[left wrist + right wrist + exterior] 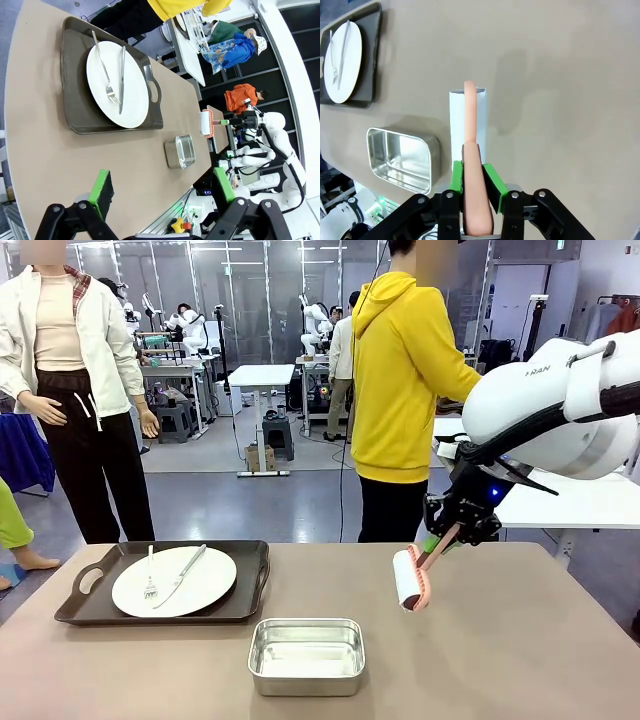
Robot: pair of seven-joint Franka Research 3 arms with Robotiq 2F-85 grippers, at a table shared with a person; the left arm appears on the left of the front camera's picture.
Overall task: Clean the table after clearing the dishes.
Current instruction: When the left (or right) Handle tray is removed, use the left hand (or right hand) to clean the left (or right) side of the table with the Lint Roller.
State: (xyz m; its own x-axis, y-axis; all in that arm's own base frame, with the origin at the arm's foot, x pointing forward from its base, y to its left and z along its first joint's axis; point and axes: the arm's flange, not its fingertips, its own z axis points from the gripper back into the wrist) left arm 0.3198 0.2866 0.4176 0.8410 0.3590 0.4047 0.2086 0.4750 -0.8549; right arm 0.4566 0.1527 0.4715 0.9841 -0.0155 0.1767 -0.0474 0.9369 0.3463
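Near the steel pan (305,683) on the table (530,660), right pincer (472,172) pinches a lint roller (408,580); left pincer (162,185) stands spread.

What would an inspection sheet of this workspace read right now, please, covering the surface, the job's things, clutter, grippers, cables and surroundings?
Surface: taupe table; no spill seen.
Job's things: one white plate with fork and knife, on a dark tray at the far left, not yet cleared; roller with white drum and pink handle over the right half.
Clutter: steel pan at the middle of the robot's edge.
Grippers: right gripper shut on the roller's handle; left gripper open, holding nothing, above the table.
Cables: nothing seen on the table.
Surroundings: person in a yellow hoodie at the far side; white table beyond.
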